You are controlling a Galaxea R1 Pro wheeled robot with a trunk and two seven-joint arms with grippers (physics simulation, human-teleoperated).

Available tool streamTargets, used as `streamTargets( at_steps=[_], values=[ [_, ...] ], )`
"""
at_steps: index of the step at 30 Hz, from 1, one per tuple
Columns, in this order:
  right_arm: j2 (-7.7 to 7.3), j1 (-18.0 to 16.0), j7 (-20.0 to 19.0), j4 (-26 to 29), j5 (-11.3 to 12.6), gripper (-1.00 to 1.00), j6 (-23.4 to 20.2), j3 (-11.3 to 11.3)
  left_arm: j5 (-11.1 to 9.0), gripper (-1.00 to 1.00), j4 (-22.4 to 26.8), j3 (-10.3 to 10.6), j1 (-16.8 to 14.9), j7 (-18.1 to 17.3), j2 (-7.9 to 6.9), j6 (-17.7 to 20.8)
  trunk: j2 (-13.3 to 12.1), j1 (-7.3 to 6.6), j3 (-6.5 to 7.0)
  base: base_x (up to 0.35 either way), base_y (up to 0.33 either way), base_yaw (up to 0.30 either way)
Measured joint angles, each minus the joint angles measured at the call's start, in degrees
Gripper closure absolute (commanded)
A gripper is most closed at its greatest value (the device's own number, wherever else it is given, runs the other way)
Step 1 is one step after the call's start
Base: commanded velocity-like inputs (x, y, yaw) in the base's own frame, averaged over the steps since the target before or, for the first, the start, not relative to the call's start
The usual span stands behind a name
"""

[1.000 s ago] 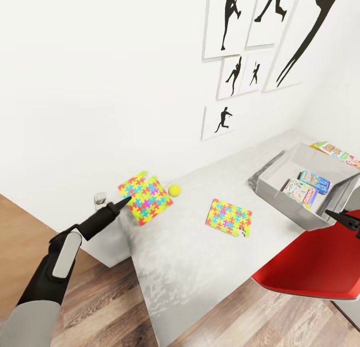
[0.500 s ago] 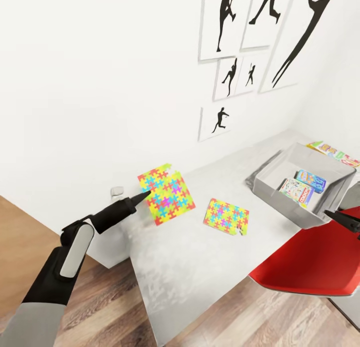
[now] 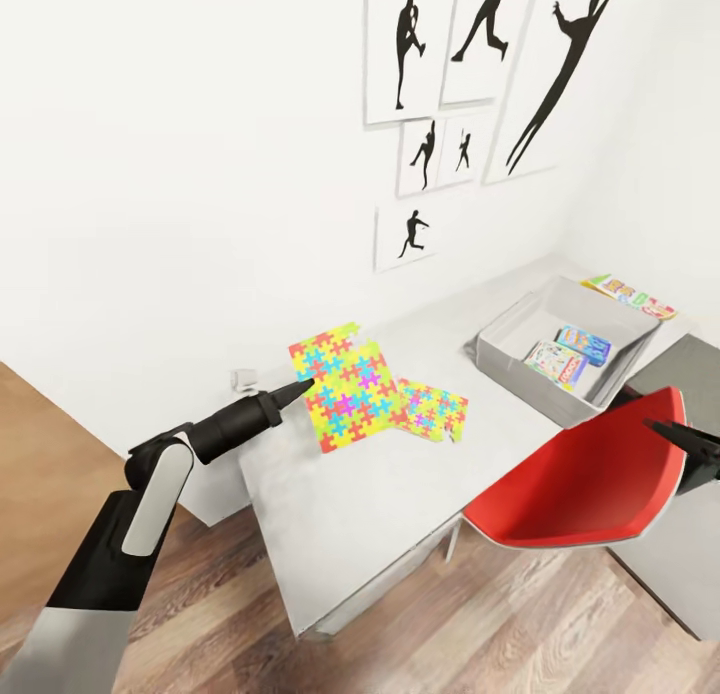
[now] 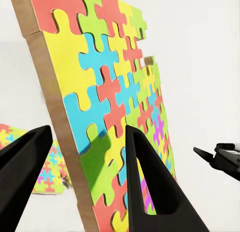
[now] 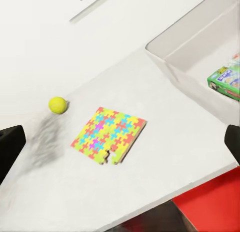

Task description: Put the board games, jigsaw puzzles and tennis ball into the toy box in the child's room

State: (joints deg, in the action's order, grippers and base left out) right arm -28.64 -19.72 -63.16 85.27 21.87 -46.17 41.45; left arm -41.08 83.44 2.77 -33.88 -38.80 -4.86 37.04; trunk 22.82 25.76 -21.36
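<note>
My left gripper (image 3: 300, 387) is shut on the edge of a multicoloured jigsaw puzzle (image 3: 347, 386), held upright above the table (image 3: 340, 494). In the left wrist view the puzzle (image 4: 115, 101) stands between the fingers (image 4: 150, 182). A second jigsaw puzzle (image 3: 432, 411) (image 5: 110, 134) lies flat on the table. The tennis ball (image 5: 57, 104) rests near it. The toy box (image 3: 515, 366) (image 5: 200, 51) holds a Monopoly board game (image 3: 556, 365) and a blue one (image 3: 584, 344). A third board game (image 3: 630, 296) lies beyond the box. My right gripper (image 3: 690, 442) (image 5: 120, 142) hangs open and empty over a chair.
A red chair (image 3: 590, 474) stands at the table's near edge, below my right gripper. Framed black silhouette pictures (image 3: 470, 94) hang on the white wall. A small grey part of my left arm shows at the table's far left end. Wooden floor (image 3: 250, 624) lies in front.
My left gripper has lifted the jigsaw puzzle and carried it right, toward the second puzzle; it now hides the ball in the head view. The head camera has shifted too.
</note>
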Motion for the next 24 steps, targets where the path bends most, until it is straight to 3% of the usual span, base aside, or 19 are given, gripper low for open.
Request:
streamTargets(
  at_steps=[10,19,24],
  values=[
    [0.00,0.0,0.0,0.0,0.0,-1.00,-0.8,0.0,0.0,1.00,0.8,0.3,0.0,0.1,1.43,0.3,0.0,-0.01,0.84,-0.054,-0.026,-0.107],
    [0.00,0.0,0.2,0.0,0.0,-1.00,-7.1,0.1,0.0,1.00,1.1,0.5,0.0,0.5,3.04,0.6,0.0,-0.01,1.56,-0.010,-0.005,-0.182],
    [0.00,0.0,0.5,0.0,-0.1,-1.00,-8.6,0.0,-0.1,1.00,1.2,0.6,-0.1,2.3,5.20,0.7,0.0,-0.01,1.93,-0.003,-0.001,-0.205]
  ],
)
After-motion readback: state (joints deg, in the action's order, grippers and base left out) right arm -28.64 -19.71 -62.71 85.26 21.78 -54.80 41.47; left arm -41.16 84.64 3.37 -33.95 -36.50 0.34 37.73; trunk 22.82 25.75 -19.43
